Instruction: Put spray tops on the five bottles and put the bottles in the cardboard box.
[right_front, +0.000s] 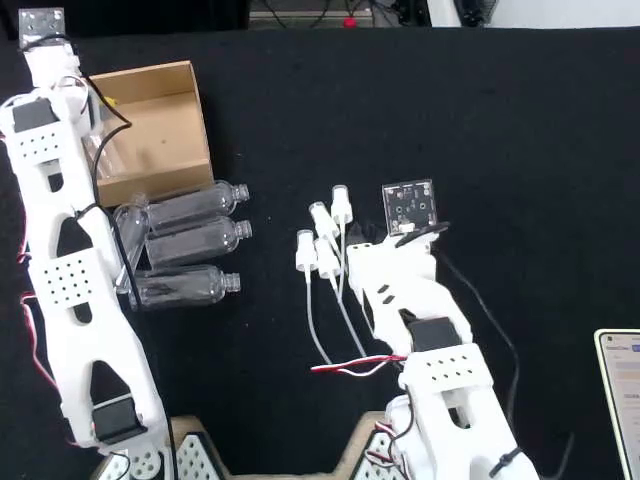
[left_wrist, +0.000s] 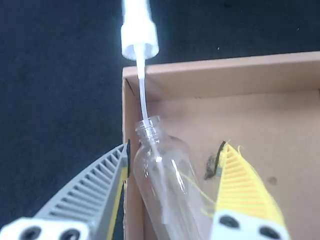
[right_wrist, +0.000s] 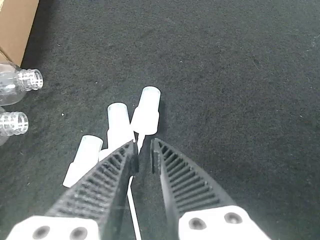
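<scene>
The right gripper (right_wrist: 144, 147) sits low over the black table (right_front: 520, 130), its jaws a narrow gap apart and gripping nothing. The thin tube of the nearest spray top (right_wrist: 145, 112) runs into that gap, close against one finger. Its white head lies just past the fingertips. A second spray top (right_wrist: 118, 122) touches it, and a third spray top (right_wrist: 84, 157) lies just beside that one. From above, they belong to a cluster of four tops (right_front: 322, 232) right at the front of the right arm (right_front: 400, 290). Bare cloth spreads to the right and beyond. A tablet (right_front: 620, 400) lies at the table's right edge, well apart.

Between the cluster and the left arm (right_front: 70, 280), three uncapped bottles (right_front: 195, 240) lie on their sides in a row, necks toward the tops.

Farther off, the left gripper (left_wrist: 174, 147) is at a corner of the cardboard box (left_wrist: 225, 67), part open around a bottle (left_wrist: 165, 185). The bottle's neck points up toward a white spray head. The tube of the raised spray top (left_wrist: 140, 35) goes down into that neck, but its head stands well clear of the rim, unseated.
</scene>
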